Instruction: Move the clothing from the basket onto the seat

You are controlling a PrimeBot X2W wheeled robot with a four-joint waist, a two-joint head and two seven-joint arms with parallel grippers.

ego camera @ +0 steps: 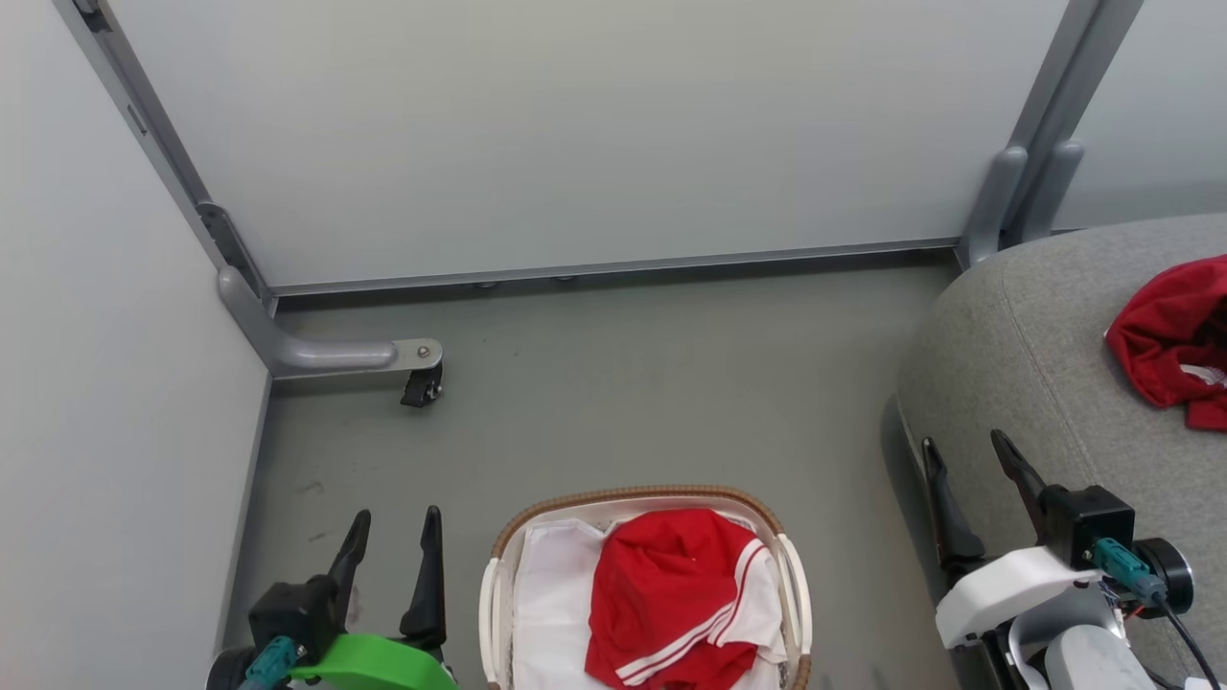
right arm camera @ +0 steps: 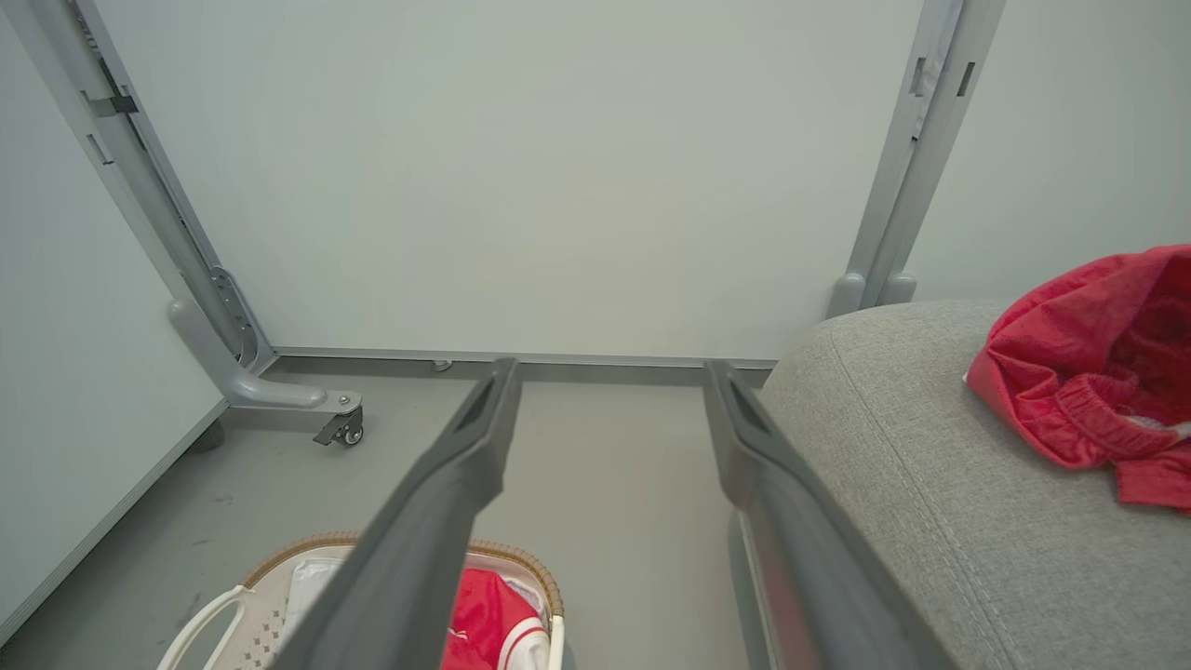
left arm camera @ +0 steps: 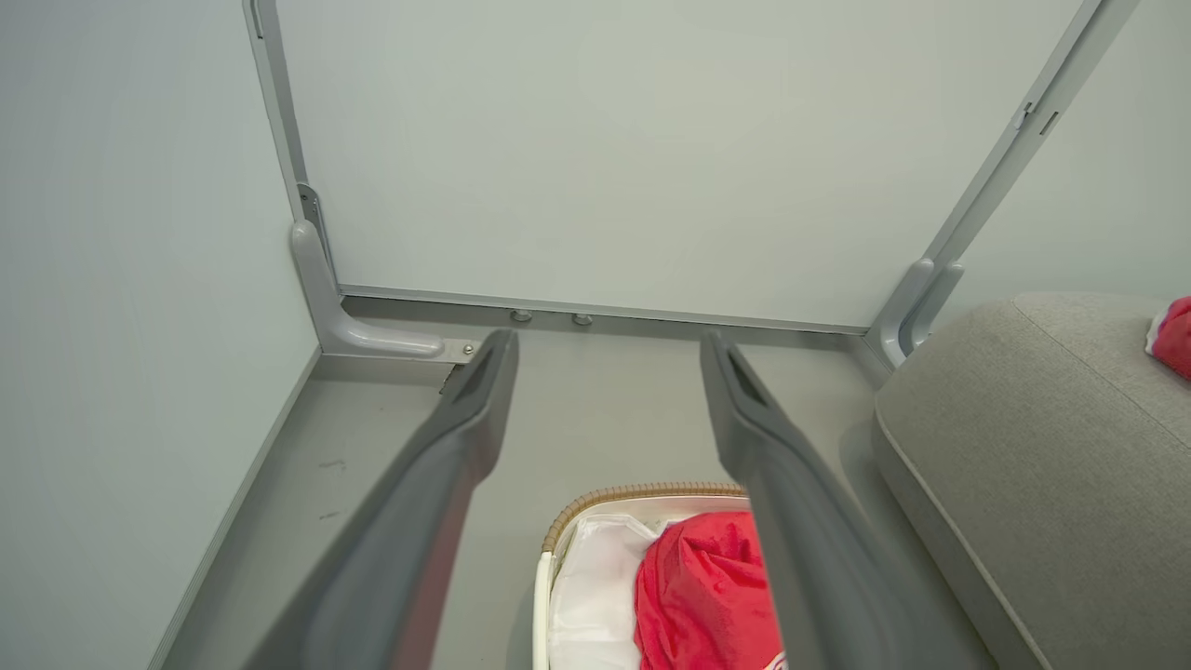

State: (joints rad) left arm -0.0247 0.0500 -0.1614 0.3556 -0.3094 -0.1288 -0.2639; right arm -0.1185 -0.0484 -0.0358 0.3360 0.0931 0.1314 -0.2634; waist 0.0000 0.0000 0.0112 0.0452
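Observation:
The white basket [ego camera: 498, 594] with a brown woven rim stands on the floor at the bottom centre of the head view, holding a red garment with white stripes [ego camera: 671, 594] on its white liner. The grey seat [ego camera: 1035, 364] fills the right side, with another red garment [ego camera: 1174, 335] lying on it. My left gripper [ego camera: 395, 540] hovers open to the left of the basket, nothing between its fingers. My right gripper [ego camera: 966, 463] stands open over the seat's front edge, empty. The basket [left arm camera: 582, 507] and seat [left arm camera: 1042, 437] show in the left wrist view, the basket [right arm camera: 279, 568] and seat [right arm camera: 893, 447] in the right wrist view.
Pale partition panels [ego camera: 575, 134] close off the back and left. A grey metal foot with a caster [ego camera: 422, 383] juts onto the floor at the back left. Grey posts [ego camera: 1026, 182] stand at the back right corner. Bare grey floor [ego camera: 671, 383] lies between basket and panels.

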